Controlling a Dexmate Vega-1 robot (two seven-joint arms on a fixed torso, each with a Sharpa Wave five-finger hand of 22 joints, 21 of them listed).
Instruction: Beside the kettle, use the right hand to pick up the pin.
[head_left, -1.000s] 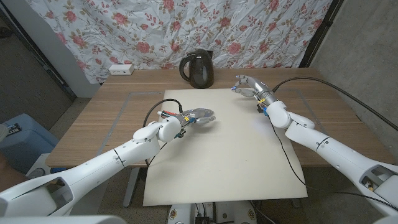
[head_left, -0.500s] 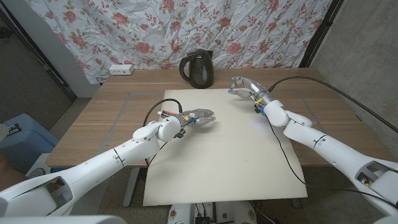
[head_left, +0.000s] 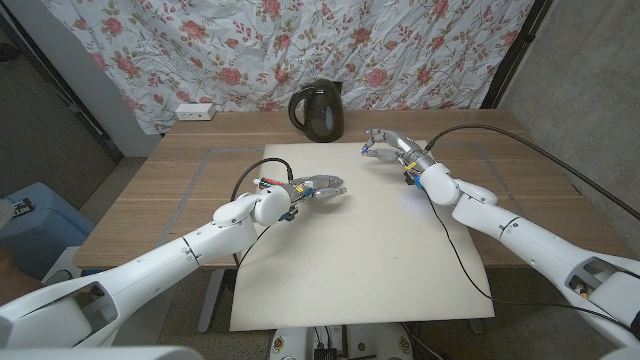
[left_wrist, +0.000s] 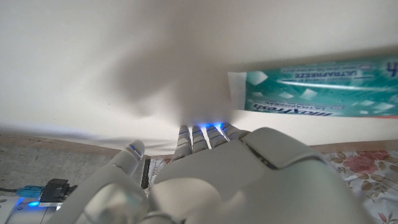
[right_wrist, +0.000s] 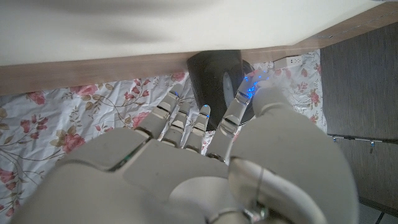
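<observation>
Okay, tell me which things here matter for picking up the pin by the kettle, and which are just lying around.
For the job:
- kettle, at the back of the table
- right hand, beside the kettle
- the pin: too small to make out

Just lying about:
- left hand, on the white mat
- toothpaste box, near the left hand
- power strip, far left of the table

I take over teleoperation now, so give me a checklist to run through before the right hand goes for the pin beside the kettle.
1. Pin located: cannot tell; too small to make out near the kettle.
2. Right hand near kettle: ok, just to its right above the white mat.
3. Right hand free: cannot tell; fingers curled, contents unclear.
4. Left hand out of the way: ok, on the mat, apart from the kettle.
5. Kettle upright: ok.
</observation>
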